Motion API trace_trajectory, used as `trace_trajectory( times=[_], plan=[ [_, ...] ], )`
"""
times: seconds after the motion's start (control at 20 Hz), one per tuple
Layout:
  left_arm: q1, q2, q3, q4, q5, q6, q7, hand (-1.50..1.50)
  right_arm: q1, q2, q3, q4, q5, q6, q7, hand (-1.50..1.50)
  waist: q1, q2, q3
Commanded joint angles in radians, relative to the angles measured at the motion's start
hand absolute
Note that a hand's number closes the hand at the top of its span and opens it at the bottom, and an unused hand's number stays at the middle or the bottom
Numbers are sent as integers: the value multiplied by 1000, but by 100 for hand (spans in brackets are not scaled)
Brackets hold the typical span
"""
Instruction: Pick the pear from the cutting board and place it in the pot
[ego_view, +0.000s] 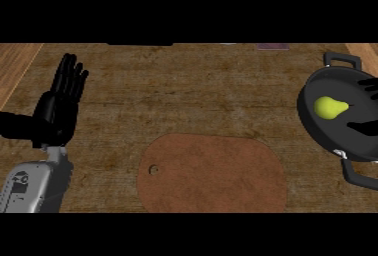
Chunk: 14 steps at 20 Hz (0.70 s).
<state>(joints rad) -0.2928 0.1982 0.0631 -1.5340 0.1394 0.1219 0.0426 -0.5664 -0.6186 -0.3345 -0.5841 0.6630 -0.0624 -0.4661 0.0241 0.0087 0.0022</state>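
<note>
The yellow-green pear (330, 107) lies in the black two-handled pot (317, 127), just left of the spread, straight fingers of the right hand (367, 86). Lift that hand straight up, clear of the rim. The left hand (59, 102) rests open, far across the worktop (199, 90).

The table (192, 95) has a dark brown, mottled top with paler wood along its left and right edges; a reddish-brown cutting board (214, 175) lies flat on it near the front; a black pot (341, 135) stands at its right edge.
</note>
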Motion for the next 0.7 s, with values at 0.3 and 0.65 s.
trace_trajectory(
  times=[0.3,0.65],
  plan=[
    [10,17,33,22,1,-15,-19,0,-101,23,-134,115,-185,91,-212,-150,-12,-4,-1],
    [2,14,37,9,10,-19,1,0,-124,-85,-271,193,-339,246,-127,-150,-17,-5,-1]
  ],
)
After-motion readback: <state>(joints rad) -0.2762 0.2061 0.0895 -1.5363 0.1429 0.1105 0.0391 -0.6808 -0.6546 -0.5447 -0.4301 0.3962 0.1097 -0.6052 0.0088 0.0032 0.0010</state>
